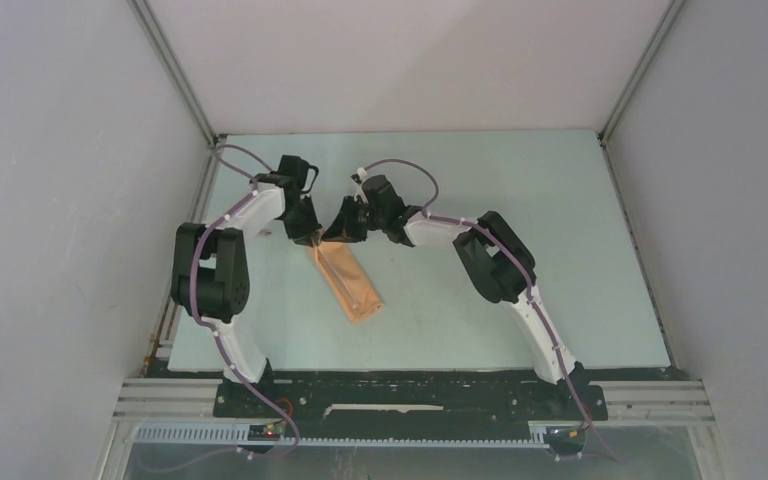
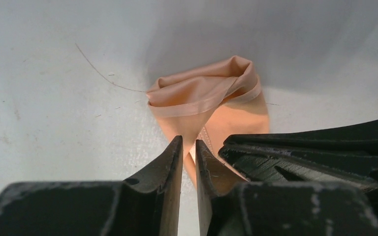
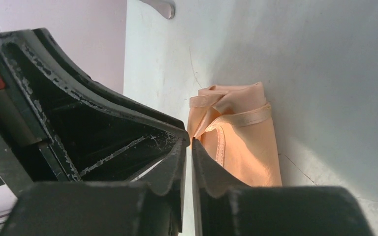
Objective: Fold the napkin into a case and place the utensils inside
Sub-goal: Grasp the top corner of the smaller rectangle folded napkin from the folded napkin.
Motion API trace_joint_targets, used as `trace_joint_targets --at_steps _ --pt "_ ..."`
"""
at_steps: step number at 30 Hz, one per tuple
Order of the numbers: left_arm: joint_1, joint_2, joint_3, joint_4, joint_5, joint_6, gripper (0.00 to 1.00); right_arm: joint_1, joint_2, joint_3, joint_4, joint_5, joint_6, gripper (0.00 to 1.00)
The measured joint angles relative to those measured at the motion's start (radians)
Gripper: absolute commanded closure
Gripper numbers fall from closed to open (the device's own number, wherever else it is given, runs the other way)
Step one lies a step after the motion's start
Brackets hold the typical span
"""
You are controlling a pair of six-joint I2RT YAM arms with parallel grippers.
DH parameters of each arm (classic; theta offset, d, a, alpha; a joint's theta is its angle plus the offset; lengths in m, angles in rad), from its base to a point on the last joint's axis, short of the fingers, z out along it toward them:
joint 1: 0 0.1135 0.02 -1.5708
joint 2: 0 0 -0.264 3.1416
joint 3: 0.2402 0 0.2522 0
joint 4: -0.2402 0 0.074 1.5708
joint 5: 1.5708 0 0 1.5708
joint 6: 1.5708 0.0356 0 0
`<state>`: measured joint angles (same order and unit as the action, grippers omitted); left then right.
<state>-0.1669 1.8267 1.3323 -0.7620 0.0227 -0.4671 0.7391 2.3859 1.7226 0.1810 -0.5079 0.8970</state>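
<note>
Left fingers and right fingers, nearly closed, flank the case's end; grip unclear.

The case lay on the bench, left of centre, slanting from far-left to near-right. Both arms reached in from the near edge to its far end. The left fingers stood at that end's left side, and the right fingers just beside them on the right.
</note>
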Motion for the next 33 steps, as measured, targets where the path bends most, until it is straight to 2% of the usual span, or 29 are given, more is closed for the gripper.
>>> trace_joint_targets --at_steps 3,7,12,25,29,33 --pt "-0.01 0.0 0.0 -0.005 -0.031 0.008 0.79 0.0 0.007 0.0 0.003 0.001 0.003 0.93" --pt "-0.01 0.003 0.001 -0.009 -0.053 0.014 0.79 0.0 0.026 0.013 -0.002 0.003 0.002 0.93" --pt "-0.013 0.019 0.018 -0.011 -0.058 0.025 0.71 0.002 0.055 0.039 -0.014 0.009 0.002 0.92" --pt "-0.047 0.034 0.02 -0.01 -0.072 0.032 0.71 0.013 0.118 0.1 -0.051 0.008 -0.001 0.94" --pt "-0.047 0.061 0.038 -0.021 -0.072 0.034 0.74 0.014 0.13 0.112 -0.051 0.007 0.0 0.94" --pt "-0.047 0.08 0.062 -0.026 -0.072 0.042 0.83 0.014 0.138 0.122 -0.05 0.002 0.001 0.94"
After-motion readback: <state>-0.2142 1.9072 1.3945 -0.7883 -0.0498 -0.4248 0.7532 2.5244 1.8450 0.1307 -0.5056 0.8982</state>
